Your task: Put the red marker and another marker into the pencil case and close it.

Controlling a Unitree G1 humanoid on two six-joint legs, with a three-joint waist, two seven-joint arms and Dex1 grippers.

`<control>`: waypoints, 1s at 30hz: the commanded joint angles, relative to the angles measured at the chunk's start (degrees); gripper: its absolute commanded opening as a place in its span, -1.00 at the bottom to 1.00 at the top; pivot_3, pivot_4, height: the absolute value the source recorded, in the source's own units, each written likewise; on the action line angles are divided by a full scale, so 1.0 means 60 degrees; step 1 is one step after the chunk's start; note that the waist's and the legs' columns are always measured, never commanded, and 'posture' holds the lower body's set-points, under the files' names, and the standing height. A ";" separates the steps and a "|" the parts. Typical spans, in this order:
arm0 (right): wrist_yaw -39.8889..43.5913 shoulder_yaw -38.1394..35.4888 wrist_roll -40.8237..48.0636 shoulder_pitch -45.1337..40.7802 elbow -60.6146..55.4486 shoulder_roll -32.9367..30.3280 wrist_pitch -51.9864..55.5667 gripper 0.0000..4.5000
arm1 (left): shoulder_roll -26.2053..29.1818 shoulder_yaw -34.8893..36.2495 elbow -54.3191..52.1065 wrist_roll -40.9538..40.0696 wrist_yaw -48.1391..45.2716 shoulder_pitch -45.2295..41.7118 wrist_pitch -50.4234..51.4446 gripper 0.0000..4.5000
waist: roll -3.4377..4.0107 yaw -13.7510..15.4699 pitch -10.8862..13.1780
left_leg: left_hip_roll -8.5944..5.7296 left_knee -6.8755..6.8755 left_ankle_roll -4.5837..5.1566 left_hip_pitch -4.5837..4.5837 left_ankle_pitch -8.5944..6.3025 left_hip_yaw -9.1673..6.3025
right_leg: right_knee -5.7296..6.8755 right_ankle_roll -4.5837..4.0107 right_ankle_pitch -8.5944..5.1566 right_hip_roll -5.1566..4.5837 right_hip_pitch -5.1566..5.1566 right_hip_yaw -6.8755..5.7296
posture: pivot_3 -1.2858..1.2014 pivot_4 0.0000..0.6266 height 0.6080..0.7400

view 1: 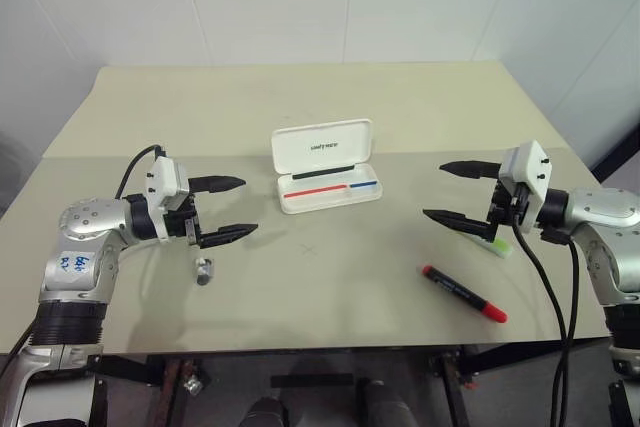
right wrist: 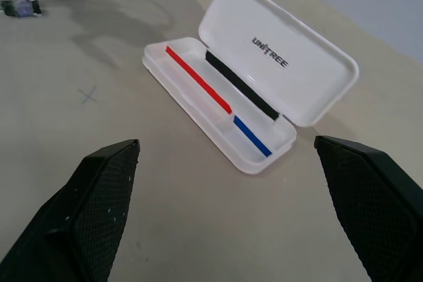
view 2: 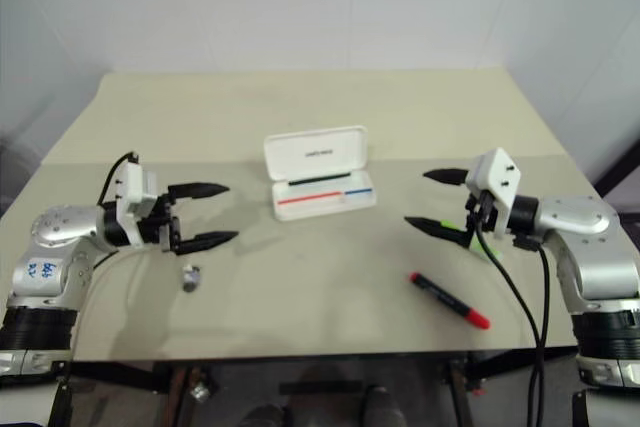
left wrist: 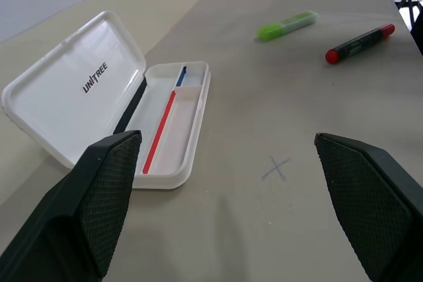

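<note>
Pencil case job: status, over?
Left gripper and right gripper open, empty, above table. Pencil case open, no markers inside. Red marker and green highlighter on table by right arm. Path clear.

The word "UNITREE" is printed in small dark letters inside the open lid of the white pencil case (left wrist: pixel 99 90). A small X mark (left wrist: pixel 276 168) is drawn on the table (left wrist: pixel 277 229), just in front of the pencil case. A white sticker (view 1: pixel 73 262) on the left arm (view 1: pixel 85 247) has blue handwriting on it, but it is too small to read.
</note>
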 commanded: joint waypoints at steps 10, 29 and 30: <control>-0.0368 -0.0158 0.0216 0.0526 -0.1612 0.0113 0.0259 1.00 | -0.0619 -0.0731 0.1030 0.0741 -0.0002 -0.0951 -0.0696 0.72 | 0.0000 0.0040 0.0000 | -0.0003 0.0005 0.0000 -0.0002 -0.0001 0.0000 | 0.0000 0.0003 0.0002 0.0000 0.0000 -0.0001 | 0.03 -0.52 1.00; -0.1457 -0.0690 0.0481 0.1809 -0.2789 0.0428 0.0376 1.00 | -0.2394 -0.2599 0.5279 0.3609 0.1094 -0.3840 -0.2803 0.03 | -0.0004 0.0028 0.0001 | -0.0009 0.0015 0.0012 -0.0005 -0.0007 0.0017 | -0.0004 0.0020 0.0011 0.0002 0.0001 0.0017 | 0.03 -0.52 1.00; -0.1474 -0.0721 0.0511 0.1865 -0.2856 0.0408 0.0398 1.00 | -0.2392 -0.2634 0.5382 0.3646 0.1026 -0.3898 -0.2837 0.03 | -0.0004 0.0035 0.0001 | -0.0010 0.0018 0.0012 -0.0005 -0.0007 0.0017 | -0.0004 0.0022 0.0012 0.0001 0.0001 0.0018 | 0.03 -0.52 1.00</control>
